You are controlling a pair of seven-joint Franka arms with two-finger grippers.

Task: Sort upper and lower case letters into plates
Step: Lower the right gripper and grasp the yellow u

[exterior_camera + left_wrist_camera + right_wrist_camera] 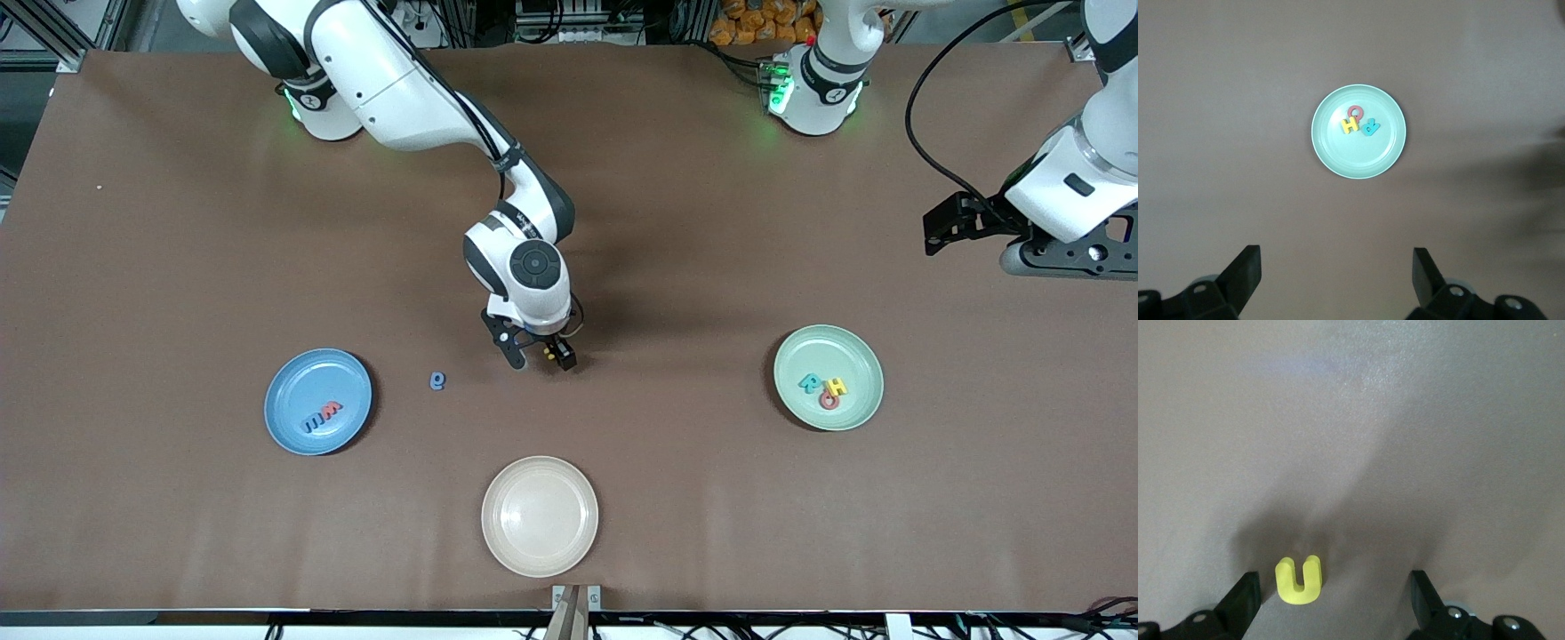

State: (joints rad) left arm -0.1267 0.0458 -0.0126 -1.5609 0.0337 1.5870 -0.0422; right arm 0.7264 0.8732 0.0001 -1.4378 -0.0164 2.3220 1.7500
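Matt brown table (178, 267); glossy plastic cream plate (540, 556); matt foam yellow letter (1299, 579).

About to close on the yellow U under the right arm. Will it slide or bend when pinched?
The U lies flat on the table between the open right end effector fingers, so it probably won't roll. It looks small and thick, likely light. It may skid if nudged and could squash slightly.

The brown desk (178, 267) is occupied by a blue plate (293, 418), pale green plate (858, 404), cream plate (540, 551), a blue letter (436, 381) and a yellow letter (1299, 579).
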